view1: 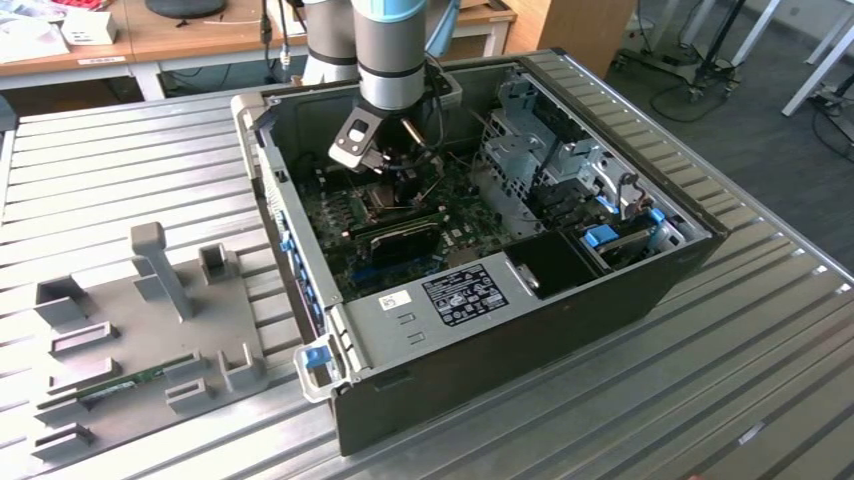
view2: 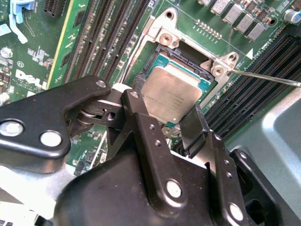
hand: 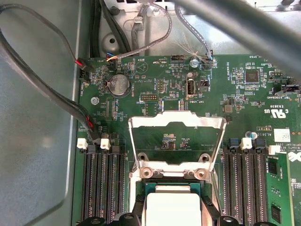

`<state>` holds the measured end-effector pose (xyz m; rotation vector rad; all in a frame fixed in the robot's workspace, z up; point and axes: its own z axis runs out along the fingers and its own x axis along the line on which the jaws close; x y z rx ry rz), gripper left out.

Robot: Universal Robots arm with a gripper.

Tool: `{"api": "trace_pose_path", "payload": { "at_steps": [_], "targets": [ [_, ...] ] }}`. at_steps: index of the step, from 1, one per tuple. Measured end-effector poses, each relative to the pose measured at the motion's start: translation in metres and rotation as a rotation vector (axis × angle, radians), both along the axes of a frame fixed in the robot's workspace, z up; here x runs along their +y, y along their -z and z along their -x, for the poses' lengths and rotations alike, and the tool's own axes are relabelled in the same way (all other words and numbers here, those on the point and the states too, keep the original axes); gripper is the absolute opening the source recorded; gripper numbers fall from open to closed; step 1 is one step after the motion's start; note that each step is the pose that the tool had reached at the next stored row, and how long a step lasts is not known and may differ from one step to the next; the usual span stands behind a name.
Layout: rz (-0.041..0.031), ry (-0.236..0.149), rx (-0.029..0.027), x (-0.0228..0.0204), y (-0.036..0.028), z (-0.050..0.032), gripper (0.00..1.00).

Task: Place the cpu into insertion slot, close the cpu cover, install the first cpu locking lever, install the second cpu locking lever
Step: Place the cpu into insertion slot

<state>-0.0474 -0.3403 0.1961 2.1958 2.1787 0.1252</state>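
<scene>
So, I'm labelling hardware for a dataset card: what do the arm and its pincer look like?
The arm is a silver-grey tube with light blue joint caps and a white-and-black block at the wrist. The pincer is matte black, with angular linked fingers studded with silvery screws.

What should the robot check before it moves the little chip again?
1. Cover out of the way: ok. The cpu cover stands open, off the insertion slot.
2. Chip held: ok. The gripper is shut on the cpu.
3. Chip lined up: ok. It lies inside the slot's silvery rim.
4. Chip sitting fully flat: cannot tell.
5. Thin metal lever clear of the chip: ok. It points off to the side.
</scene>
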Motion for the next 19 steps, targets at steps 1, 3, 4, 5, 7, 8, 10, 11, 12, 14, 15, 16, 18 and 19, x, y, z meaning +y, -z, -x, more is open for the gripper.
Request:
{"api": "trace_pose_path", "payload": {
  "at_steps": [1, 3, 4, 5, 7, 8, 10, 11, 12, 14, 15, 16, 18, 19],
  "targets": [
    [0.0000, 0.000, 0.0000, 0.0000, 0.0001, 0.0001, 0.54],
    [0.0000, 0.000, 0.0000, 0.0000, 0.0004, 0.0004, 0.54],
    [0.0000, 0.000, 0.0000, 0.0000, 0.0005, 0.0006, 0.54],
    [0.0000, 0.000, 0.0000, 0.0001, 0.0006, 0.0007, 0.54],
    [-0.0001, 0.000, -0.0001, 0.0001, 0.0009, 0.0007, 0.54],
    [-0.0003, 0.000, -0.0002, 0.0002, 0.0013, 0.0007, 0.54],
    [0.0001, 0.000, 0.0001, 0.0002, 0.0022, 0.0007, 0.54],
    [0.0001, 0.000, 0.0001, 0.0003, 0.0026, 0.0008, 0.54],
    [0.0002, 0.000, 0.0001, 0.0003, 0.0029, 0.0008, 0.54],
    [0.0002, 0.000, 0.0002, 0.0004, 0.0031, 0.0008, 0.54],
    [0.0000, 0.000, 0.0000, 0.0004, 0.0032, 0.0007, 0.54],
    [0.0000, 0.000, -0.0001, 0.0004, 0.0033, 0.0007, 0.54],
    [0.0000, 0.000, 0.0000, 0.0004, 0.0033, 0.0007, 0.54],
    [0.0000, 0.000, 0.0000, 0.0004, 0.0033, 0.0008, 0.54]
  ]
}}
